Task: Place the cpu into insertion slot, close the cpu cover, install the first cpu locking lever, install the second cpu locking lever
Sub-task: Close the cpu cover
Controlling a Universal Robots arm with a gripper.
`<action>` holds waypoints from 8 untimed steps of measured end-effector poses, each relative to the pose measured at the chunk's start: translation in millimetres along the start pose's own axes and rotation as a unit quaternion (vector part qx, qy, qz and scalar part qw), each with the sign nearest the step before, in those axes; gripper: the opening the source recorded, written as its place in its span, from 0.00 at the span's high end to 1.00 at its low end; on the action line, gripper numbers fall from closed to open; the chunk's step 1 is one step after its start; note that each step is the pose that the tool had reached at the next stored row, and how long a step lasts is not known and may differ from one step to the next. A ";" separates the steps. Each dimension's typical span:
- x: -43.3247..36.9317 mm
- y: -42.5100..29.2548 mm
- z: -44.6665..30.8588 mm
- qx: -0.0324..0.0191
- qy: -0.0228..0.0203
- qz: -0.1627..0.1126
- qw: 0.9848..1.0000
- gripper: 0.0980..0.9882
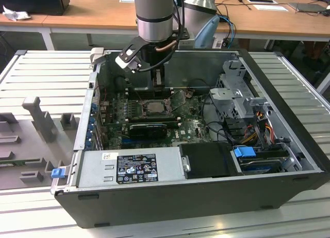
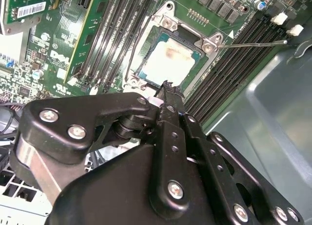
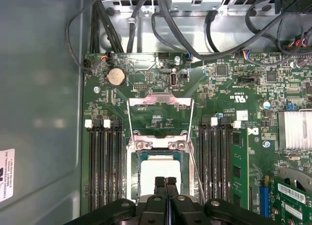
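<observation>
Pincer (image 3: 165, 180), fingers together, above cpu (image 3: 158, 167) edge; cpu cover (image 3: 158, 102) open.

In the first wrist view the jaws, pressed together, stand in front of the chip (image 3: 153, 169) and hide its near edge. The gripper's black body hides the rest of the socket (image 3: 138, 157). In the second wrist view the black linkage (image 2: 97, 122) hides the socket's near corner. Whether the jaws touch the chip cannot be told. In the exterior view the arm (image 1: 154, 11) is cut by the top edge, and the chip shows as a small grey rectangle.
</observation>
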State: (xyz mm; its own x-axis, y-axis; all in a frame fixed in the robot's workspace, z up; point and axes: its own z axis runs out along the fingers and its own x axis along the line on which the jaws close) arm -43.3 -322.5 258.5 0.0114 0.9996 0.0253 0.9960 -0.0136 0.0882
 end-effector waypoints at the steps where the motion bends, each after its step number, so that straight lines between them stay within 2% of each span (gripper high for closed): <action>1: 0.0 0.1 -1.0 0.000 0.000 0.000 1.000 0.99; 8: 0.1 2.0 -3.8 0.000 0.000 0.001 1.000 0.99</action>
State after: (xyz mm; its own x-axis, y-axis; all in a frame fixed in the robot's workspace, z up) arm -41.6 -322.5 262.5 0.0130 0.9996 0.0253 0.9960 -0.0152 0.0880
